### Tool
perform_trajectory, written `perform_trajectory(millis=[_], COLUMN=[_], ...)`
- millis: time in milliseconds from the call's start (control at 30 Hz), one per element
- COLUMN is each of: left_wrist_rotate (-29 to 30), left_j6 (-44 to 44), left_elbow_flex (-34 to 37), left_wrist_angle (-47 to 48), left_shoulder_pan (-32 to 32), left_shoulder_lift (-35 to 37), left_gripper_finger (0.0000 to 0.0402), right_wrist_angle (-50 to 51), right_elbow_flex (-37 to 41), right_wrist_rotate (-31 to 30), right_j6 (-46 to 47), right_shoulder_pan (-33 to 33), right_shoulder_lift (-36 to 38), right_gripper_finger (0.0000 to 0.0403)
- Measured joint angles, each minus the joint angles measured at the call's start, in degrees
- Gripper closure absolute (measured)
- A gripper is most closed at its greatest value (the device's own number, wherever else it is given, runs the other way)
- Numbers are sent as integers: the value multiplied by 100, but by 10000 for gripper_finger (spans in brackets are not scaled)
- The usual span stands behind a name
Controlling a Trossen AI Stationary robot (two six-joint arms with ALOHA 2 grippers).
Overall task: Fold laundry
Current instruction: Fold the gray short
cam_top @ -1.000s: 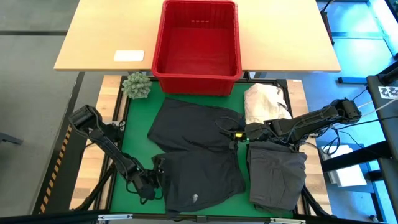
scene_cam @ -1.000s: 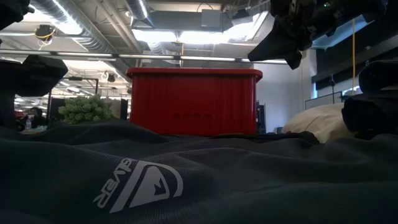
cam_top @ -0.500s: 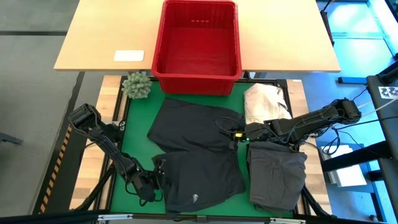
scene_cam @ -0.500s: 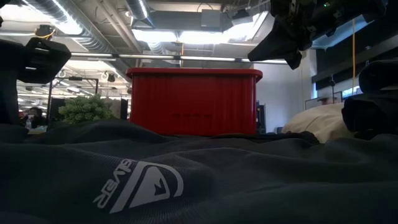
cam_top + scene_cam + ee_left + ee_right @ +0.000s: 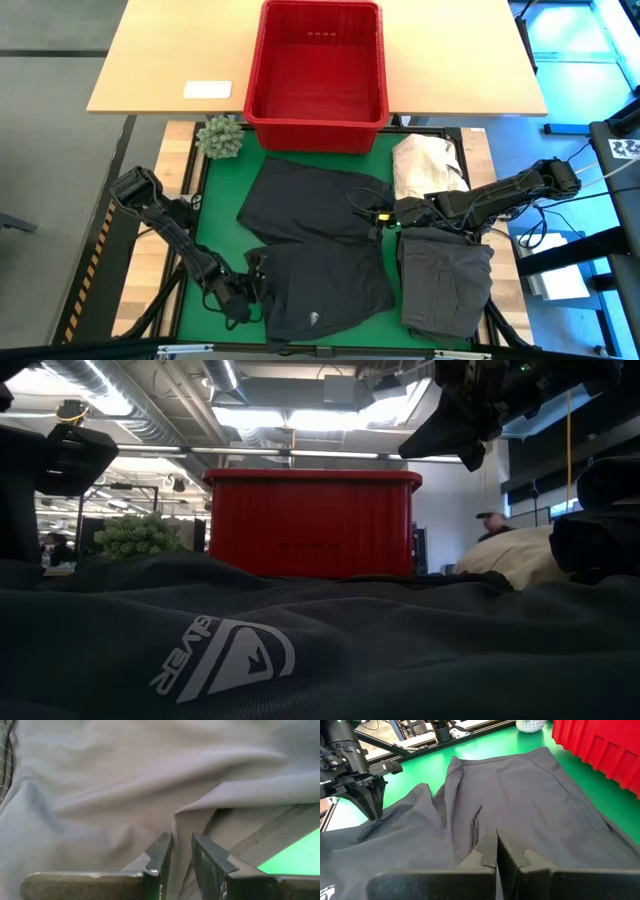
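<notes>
The left gripper (image 5: 246,292) pinches the near-left edge of the black shorts (image 5: 320,250), jaws nearly closed on the cloth. The right gripper (image 5: 378,216) hovers with jaws shut, empty, over the shorts' right side. The shorts lie spread, wrinkled, on the green worktop (image 5: 225,190), between the red basket (image 5: 317,70) and the near edge; folded grey garment (image 5: 445,280) at right.

A soft black cloth pair of shorts (image 5: 322,245), spread flat and partly folded, lies under the left gripper (image 5: 250,292), which pinches its edge. A folded dark grey cloth garment (image 5: 445,280) lies just beside the right gripper (image 5: 378,220).
</notes>
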State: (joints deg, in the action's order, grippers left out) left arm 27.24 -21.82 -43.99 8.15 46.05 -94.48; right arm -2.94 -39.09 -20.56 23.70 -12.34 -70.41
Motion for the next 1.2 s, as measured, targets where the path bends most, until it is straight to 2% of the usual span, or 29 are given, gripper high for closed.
perform_trajectory(millis=[267, 367, 600, 800, 1200], left_wrist_rotate=[-3, -16, -132, -145, -295], left_j6=[142, 150, 151, 149, 93], left_elbow_flex=[0, -1, -2, -2, -2], left_wrist_angle=[2, 2, 41, 77, 296], left_shoulder_pan=[-82, -80, -82, -82, -82], left_shoulder_lift=[0, 0, 0, 0, 0], left_gripper_finger=[330, 336, 391, 399, 401], right_wrist_angle=[-148, -384, -955, -1043, -664], right_elbow_flex=[2, 2, 2, -141, -1038], right_wrist_rotate=[41, 383, 1070, 1121, 1358], right_j6=[-1, -102, -555, -854, -1005], right_shoulder_pan=[-2, -6, -148, -602, -1321], right_shoulder_lift=[0, -2, -127, -670, -1877], right_gripper_finger=[403, 403, 403, 403, 403])
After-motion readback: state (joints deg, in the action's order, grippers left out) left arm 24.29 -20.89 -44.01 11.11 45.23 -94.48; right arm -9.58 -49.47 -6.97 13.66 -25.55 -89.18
